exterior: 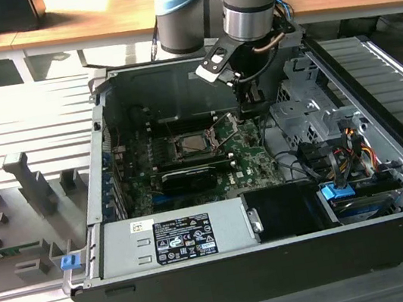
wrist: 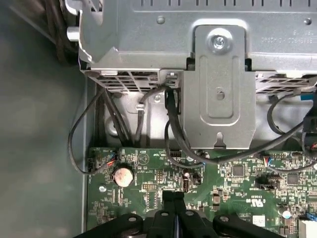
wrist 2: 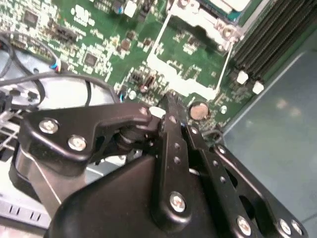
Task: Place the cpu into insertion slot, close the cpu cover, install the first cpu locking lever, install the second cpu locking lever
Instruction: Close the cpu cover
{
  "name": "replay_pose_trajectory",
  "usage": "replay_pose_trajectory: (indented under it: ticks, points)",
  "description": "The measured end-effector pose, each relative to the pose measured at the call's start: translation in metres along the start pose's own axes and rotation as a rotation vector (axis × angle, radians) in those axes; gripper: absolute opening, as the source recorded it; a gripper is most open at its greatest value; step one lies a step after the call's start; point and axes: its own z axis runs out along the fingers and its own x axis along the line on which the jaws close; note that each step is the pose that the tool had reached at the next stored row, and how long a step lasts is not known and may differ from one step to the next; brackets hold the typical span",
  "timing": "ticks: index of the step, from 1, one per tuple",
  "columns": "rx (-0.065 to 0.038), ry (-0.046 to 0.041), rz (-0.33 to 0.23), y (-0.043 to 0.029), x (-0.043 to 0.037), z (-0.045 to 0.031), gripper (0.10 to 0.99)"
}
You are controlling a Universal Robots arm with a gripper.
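So the open PC case (exterior: 208,288) is lying on its side on the ribbed metal surface (exterior: 26,110), and it's pretty packed. There's a green motherboard (exterior: 143,195) across the floor of it, a grey power supply (exterior: 173,240) along the near wall, a black card (exterior: 188,177) between the two, and a metal drive cage (exterior: 299,116) with a bundle of cables (exterior: 303,162) on the exterior view's right.

The insertion slot (exterior: 178,148) is about mid-board, and the cpu (exterior: 194,145) looks to be sitting in it. The slot's metal frame is lifted open, so nothing is latched over it.

The gripper (exterior: 251,111) hangs inside the case, just to the exterior view's right of the slot and close above the board. In the first wrist view the gripper (wrist: 173,196) has its jaws clenched together with nothing between them. It's near the coin battery (wrist: 122,174), with the drive cage (wrist: 218,74) beyond. The second wrist view shows the same thing: the gripper (wrist 2: 167,101) is pinched tight, right by that battery (wrist 2: 198,111).
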Motion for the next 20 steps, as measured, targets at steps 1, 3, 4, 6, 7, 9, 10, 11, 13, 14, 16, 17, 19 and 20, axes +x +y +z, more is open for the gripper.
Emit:
replay_pose_trajectory:
  ticks: [1,3,4,6,7,9,10,11,13,14,16,17,19,20]
  points:
    - [0.004,0.0001,0.0,0.0,0.0003,0.0002,0.106]
    - [0.014,-0.0002,0.0,0.0,0.0007,0.0004,0.106]
    - [0.022,0.0001,0.0,0.0,0.0007,0.0001,0.106]
    - [0.025,0.0,0.0,-0.0014,0.0007,-0.0012,0.106]
    - [0.027,0.0001,0.0,-0.0023,0.0008,-0.0034,0.106]
    - [0.028,0.0003,0.0,-0.0067,0.0009,-0.0062,0.106]
    - [0.028,0.0002,0.0,-0.0084,0.0009,-0.0065,0.106]
    - [0.028,0.0001,0.0,-0.0117,0.0009,-0.007,0.106]
    - [0.028,0.0002,0.0,-0.027,0.0012,-0.0077,0.106]
    - [0.028,0.0001,0.0,-0.0391,0.0014,-0.0082,0.106]
    - [0.028,0.0003,0.0,-0.0501,0.0015,-0.0085,0.106]
    - [0.028,0.0002,0.0,-0.0534,0.0016,-0.0086,0.106]
    - [0.028,0.0003,0.0,-0.0625,0.0018,-0.0086,0.106]
    - [0.028,0.0003,0.0,-0.0676,0.0021,-0.0081,0.106]
